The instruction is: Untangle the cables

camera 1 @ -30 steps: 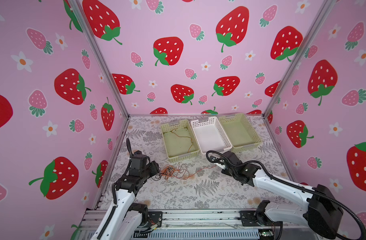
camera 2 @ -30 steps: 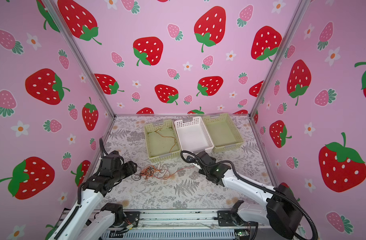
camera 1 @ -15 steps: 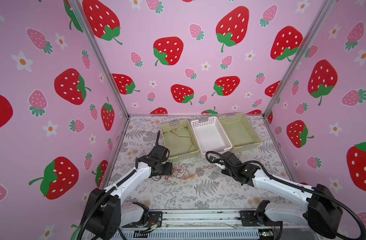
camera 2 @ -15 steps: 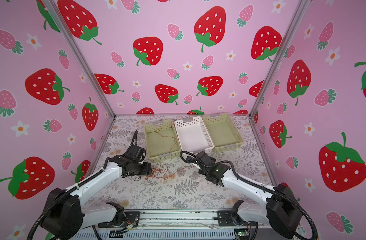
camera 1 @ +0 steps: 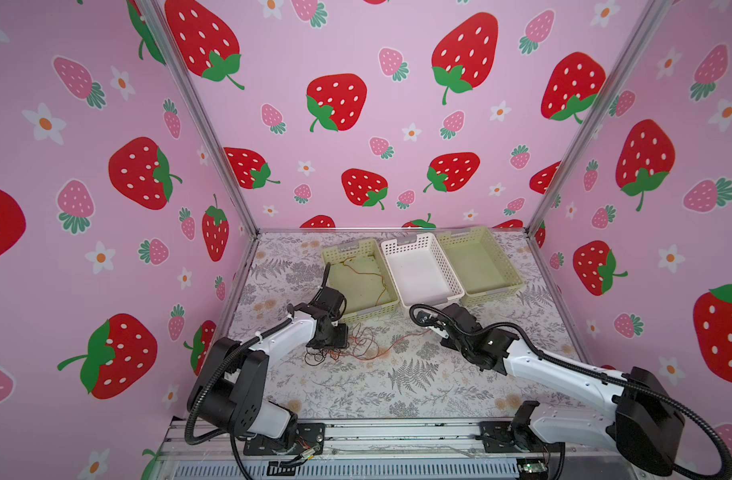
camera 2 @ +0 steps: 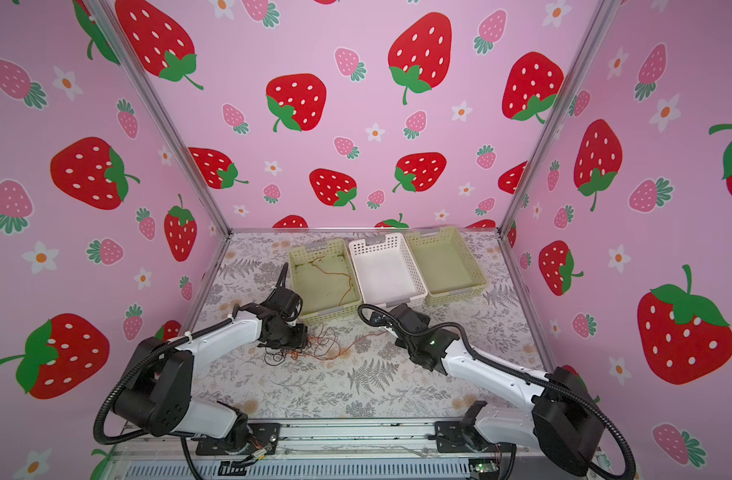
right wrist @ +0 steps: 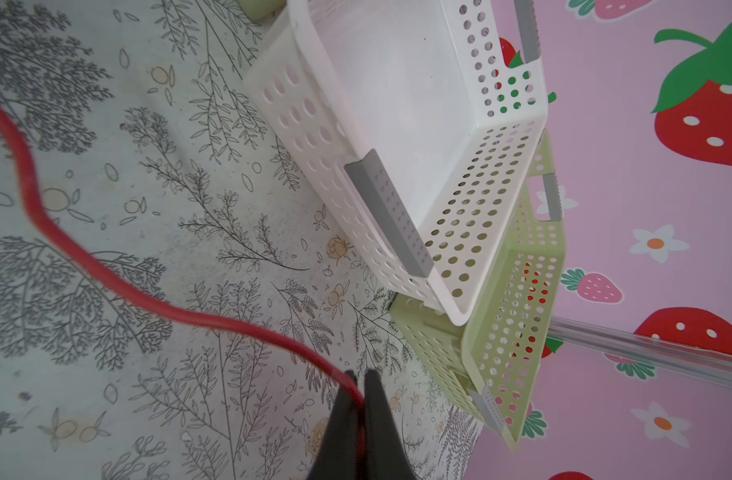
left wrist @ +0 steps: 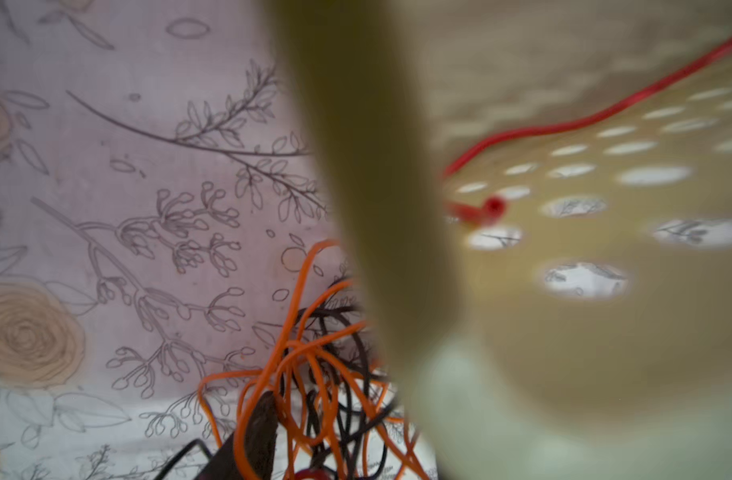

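row of baskets [camera 1: 449,274] blocks me along the table's [camera 1: 397,395] back edge, cable tangle [camera 1: 347,351] lies just in front of the left basket, wide open room for me near the front edge

Behind, left to right, you have a pale-green perforated plastic basket [camera 1: 342,249] holding a thin brownish-orange cable [camera 1: 358,266], a white perforated plastic basket [camera 1: 433,300] and a second pale-green basket [camera 1: 497,291]. The orange-and-black cable tangle [camera 1: 336,355] lies just before the leftmost.

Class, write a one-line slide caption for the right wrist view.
Right gripper shut on a reddish cable trailing over the floral mat, with a white basket beyond.
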You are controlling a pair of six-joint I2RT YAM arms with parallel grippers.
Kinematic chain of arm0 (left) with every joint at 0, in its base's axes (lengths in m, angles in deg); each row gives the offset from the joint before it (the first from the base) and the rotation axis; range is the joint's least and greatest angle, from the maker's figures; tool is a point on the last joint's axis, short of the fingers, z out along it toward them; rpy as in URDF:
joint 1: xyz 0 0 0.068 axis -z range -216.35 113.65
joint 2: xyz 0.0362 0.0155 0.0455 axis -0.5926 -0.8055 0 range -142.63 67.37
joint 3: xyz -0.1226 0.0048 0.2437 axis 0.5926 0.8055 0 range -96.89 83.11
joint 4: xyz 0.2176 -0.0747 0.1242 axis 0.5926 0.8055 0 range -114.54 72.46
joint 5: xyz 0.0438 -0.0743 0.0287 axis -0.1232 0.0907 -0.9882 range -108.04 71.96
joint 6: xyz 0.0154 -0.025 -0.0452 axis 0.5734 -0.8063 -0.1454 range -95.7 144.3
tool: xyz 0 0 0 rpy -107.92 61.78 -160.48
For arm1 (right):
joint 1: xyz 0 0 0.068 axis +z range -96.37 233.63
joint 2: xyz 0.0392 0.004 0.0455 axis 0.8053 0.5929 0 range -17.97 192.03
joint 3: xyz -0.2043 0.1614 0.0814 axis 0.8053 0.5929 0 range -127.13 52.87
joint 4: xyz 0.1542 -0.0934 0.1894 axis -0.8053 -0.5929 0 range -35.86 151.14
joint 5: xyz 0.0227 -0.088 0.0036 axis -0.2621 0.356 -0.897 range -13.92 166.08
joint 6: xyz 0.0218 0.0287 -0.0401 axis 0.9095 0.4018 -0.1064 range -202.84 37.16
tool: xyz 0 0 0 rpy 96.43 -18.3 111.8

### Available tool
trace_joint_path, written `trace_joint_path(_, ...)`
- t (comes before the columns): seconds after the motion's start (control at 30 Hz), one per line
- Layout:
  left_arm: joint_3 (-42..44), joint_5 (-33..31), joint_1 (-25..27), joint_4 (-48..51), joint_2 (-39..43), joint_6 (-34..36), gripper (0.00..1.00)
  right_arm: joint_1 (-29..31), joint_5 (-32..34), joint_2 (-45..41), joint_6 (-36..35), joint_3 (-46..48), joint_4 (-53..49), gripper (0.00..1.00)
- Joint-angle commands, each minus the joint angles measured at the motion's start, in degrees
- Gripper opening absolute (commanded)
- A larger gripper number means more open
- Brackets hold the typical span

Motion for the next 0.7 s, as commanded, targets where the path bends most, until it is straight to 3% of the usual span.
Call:
trace_joint_path(0.0, -1.12, -0.80, -0.34, 0.77, -0.55, -0.94, 0.49, -0.08, 5.24, -3.04, -0.34, 2.09, 2.63, 0.00)
trace_joint_path(0.2, 0.77, -4.28, -0.46, 1.14, 5.31, -2.12, 0.23, -5.67, 6.86, -6.80, 3.54, 3.11, 3.05, 0.00)
trace_joint_path(0.43, 3.05, -6.56, -1.77, 3.96, 13.60, -4.87, 0.12, -13.26, 7.10, -9.37, 7.03, 1.40, 2.08, 0.00)
trace_joint_path(0.67, 8.06, -4.74, -8.95, 3.96, 21.51, -6.60, 0.01, -21.08, 4.29, -12.88, 10.06, -0.27, 0.71, 0.00)
